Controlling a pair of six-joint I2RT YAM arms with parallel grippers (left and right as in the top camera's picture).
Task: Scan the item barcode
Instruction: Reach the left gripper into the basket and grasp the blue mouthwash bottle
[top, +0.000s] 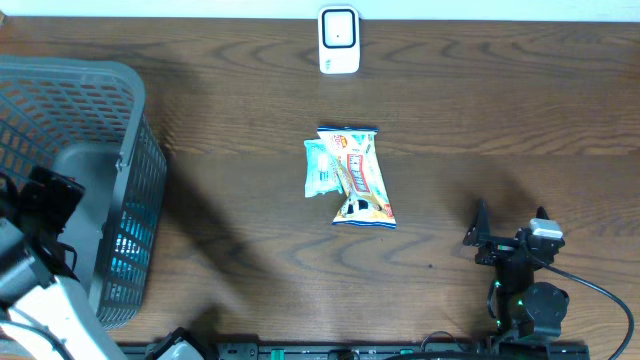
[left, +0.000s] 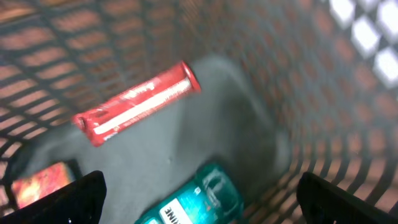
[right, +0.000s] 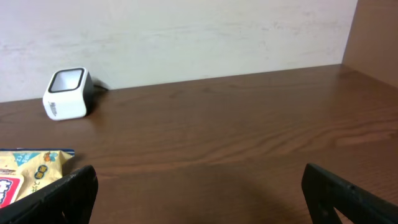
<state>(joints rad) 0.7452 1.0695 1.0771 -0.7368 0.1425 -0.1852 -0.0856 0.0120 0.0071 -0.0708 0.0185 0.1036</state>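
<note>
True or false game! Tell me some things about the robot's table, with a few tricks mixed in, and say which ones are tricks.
1. The white box-shaped scanner stands at the far edge of the brown wooden table. True.
2. The colourful snack packets lie inside the grey plastic mesh basket. False: they lie on the table, out in the middle.
3. The left gripper is open over the things in the basket. True.
4. The right gripper holds a snack packet. False: it is open and empty, low over the table.
5. A red wrapped bar lies in the basket. True.
</note>
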